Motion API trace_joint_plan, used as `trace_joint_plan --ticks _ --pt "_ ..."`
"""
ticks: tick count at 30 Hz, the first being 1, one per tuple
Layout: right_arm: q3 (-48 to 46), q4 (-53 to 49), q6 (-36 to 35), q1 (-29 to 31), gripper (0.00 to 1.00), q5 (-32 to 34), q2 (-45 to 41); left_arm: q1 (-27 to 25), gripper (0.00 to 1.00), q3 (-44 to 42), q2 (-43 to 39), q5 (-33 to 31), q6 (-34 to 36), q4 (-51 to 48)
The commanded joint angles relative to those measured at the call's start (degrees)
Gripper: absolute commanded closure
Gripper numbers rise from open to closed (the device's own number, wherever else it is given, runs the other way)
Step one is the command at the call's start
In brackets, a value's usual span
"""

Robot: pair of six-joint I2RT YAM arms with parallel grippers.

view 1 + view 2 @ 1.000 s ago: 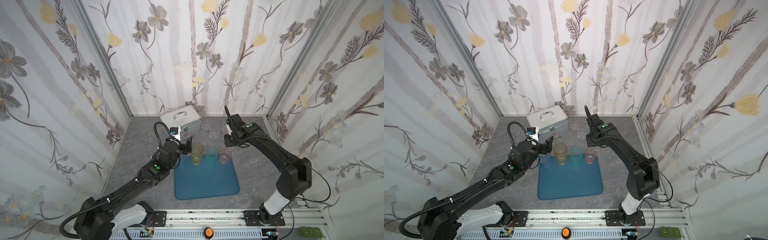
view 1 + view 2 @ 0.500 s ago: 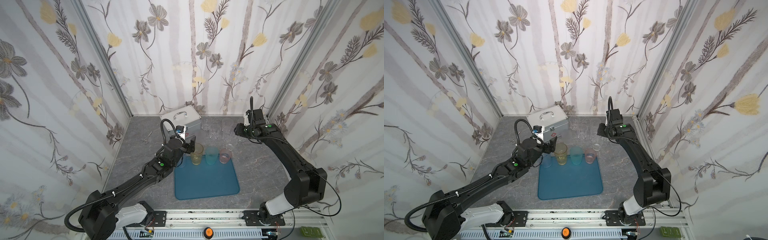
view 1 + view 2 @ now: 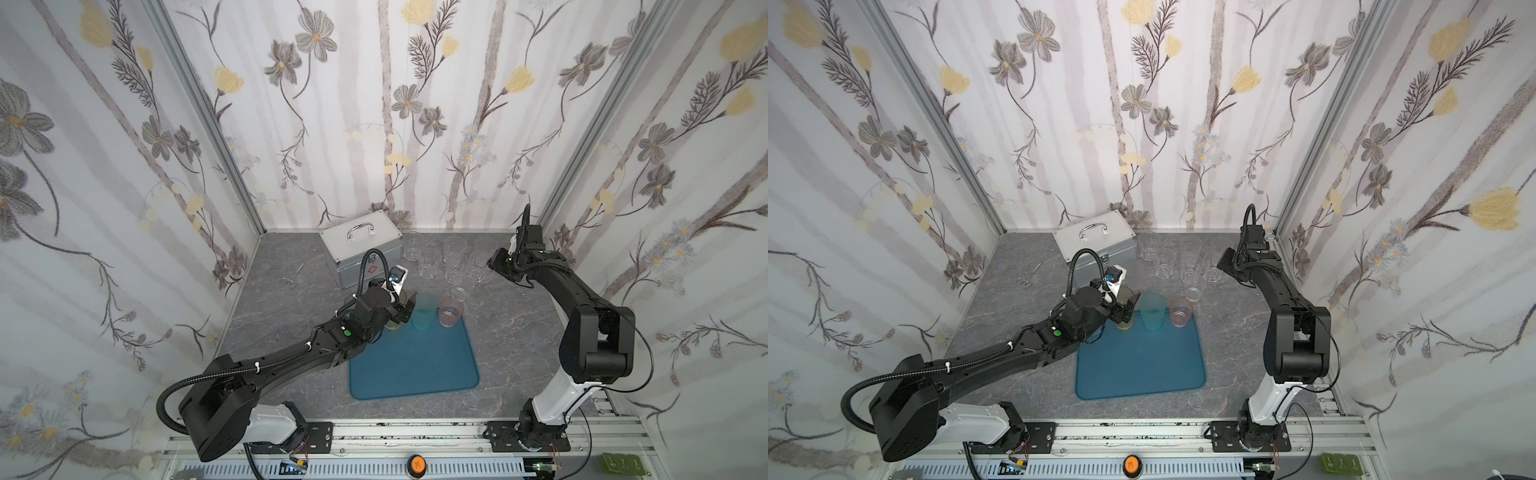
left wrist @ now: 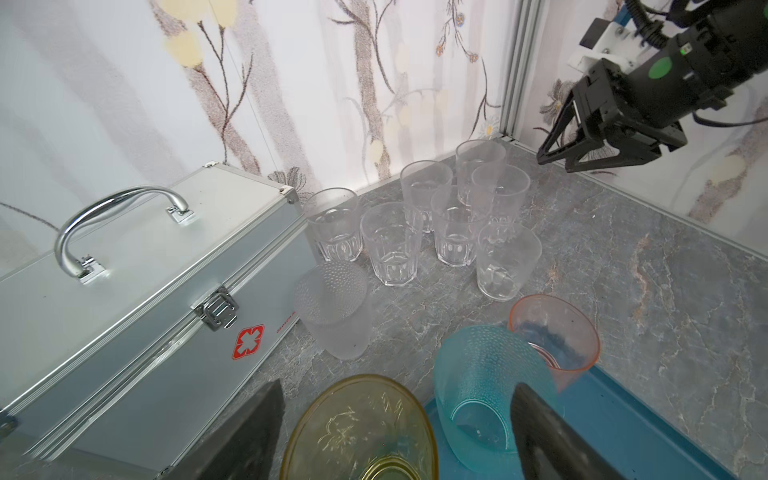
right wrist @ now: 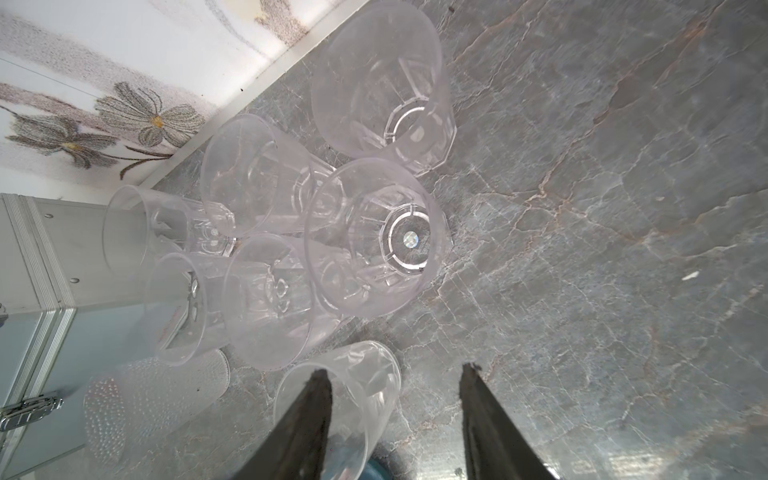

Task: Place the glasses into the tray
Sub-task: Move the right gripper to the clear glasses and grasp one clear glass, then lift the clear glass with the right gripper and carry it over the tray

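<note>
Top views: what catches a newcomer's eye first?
A yellow glass, a teal glass and a pink glass stand in a row at the far edge of the blue tray, the left hand open around the yellow one. Farther back, clear glasses crowd beside the silver case.

White wallpapered walls (image 3: 374, 104) with grey and yellow flowers rose beyond the left gripper (image 4: 395, 434), aluminium corner posts (image 3: 210, 124), grey marbled tabletop (image 3: 519, 332) beneath it, soft even light.
</note>
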Motion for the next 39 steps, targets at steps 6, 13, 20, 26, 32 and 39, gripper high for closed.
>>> trace_joint_plan --ticks 6,13,20,26,32,39 --pt "0.22 5.26 1.91 -1.51 0.53 -3.92 4.57 -1.38 0.13 0.45 1.69 -1.73 4.77 2.19" --pt "1.77 6.29 2.66 -2.23 0.55 -5.04 7.72 -1.54 0.12 0.54 2.0 -1.32 4.93 2.25" --pt "3.83 6.38 3.02 -2.67 0.57 -5.64 10.81 -1.6 0.12 0.37 1.52 -1.31 4.75 2.25" --pt "4.05 6.47 2.94 -2.66 0.64 -5.61 12.5 -1.59 0.12 0.28 0.89 -1.64 4.75 2.25" --pt "2.9 6.14 1.93 -2.67 0.78 -3.67 11.71 -1.6 0.12 0.19 0.5 -1.7 4.76 2.25" --pt "2.18 5.11 0.18 -2.67 0.88 -1.91 10.41 -1.57 0.12 0.1 0.28 -2.13 5.15 2.25"
